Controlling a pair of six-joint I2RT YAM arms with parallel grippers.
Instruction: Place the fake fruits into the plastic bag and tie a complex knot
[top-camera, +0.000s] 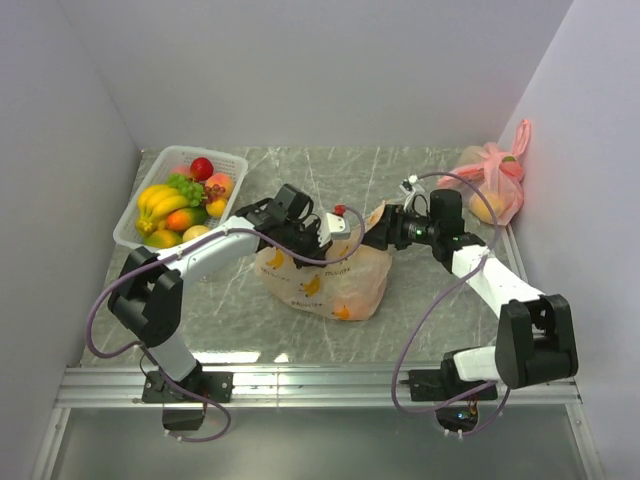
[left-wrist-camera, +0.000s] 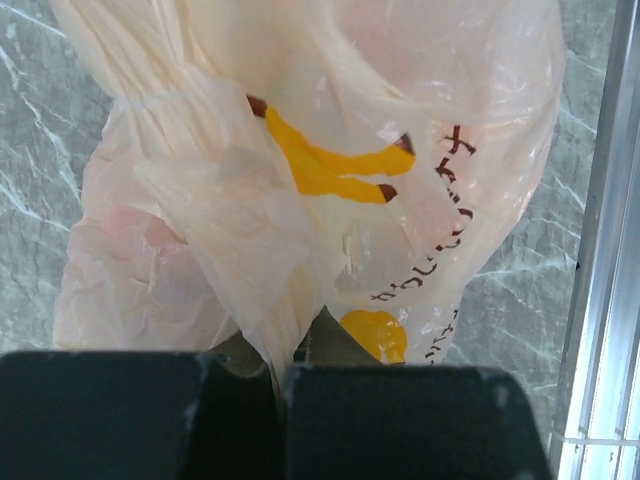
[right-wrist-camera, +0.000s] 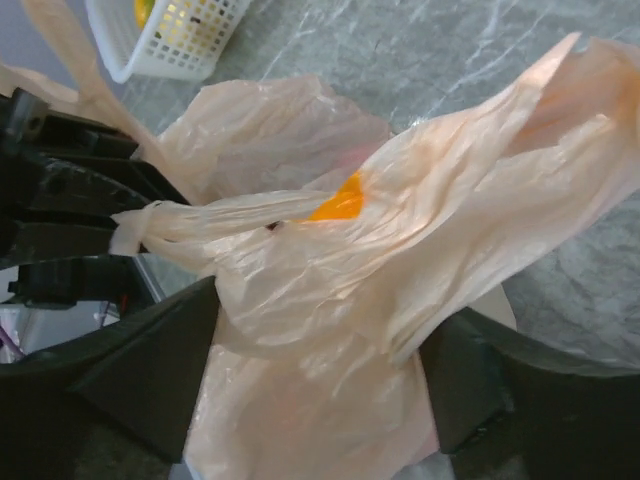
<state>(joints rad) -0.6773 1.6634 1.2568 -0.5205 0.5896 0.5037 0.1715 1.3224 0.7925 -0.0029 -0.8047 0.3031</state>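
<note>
1. The grey marbled table (top-camera: 420, 170) carries everything. The two arms reach in from its six o'clock edge and meet over the middle.
2. The plastic bag (top-camera: 330, 285) sits near the table's centre, slumped and bulging, with its top drawn up between the two arms. The yellow shapes on it are print, and I think some fruit is inside.
3. A white basket (top-camera: 128, 232) stands at ten o'clock from the bag. The fake fruits (top-camera: 175, 205), among them bananas, grapes and a red apple, are heaped in it, well apart from the bag. By my judgement the filling is finished.
4. A tied pink bag (top-camera: 495, 185) rests at two o'clock against the wall, out of the working area.
5. The left gripper (left-wrist-camera: 280, 368) meets the bag from nine o'clock. Its fingers are pressed together, pinching a fold of the thin film, apparently to anchor the top while the other arm works.
6. The right gripper (right-wrist-camera: 320, 340) comes in from three o'clock. Its fingers are spread wide on either side of a crumpled flap, placed, I think, to close on it.
7. A twisted strand (right-wrist-camera: 200, 220) of the bag's handle runs towards nine o'clock in the right wrist view. It ends in a small lump beside the left gripper, and I cannot tell whether that is a real knot.
</note>
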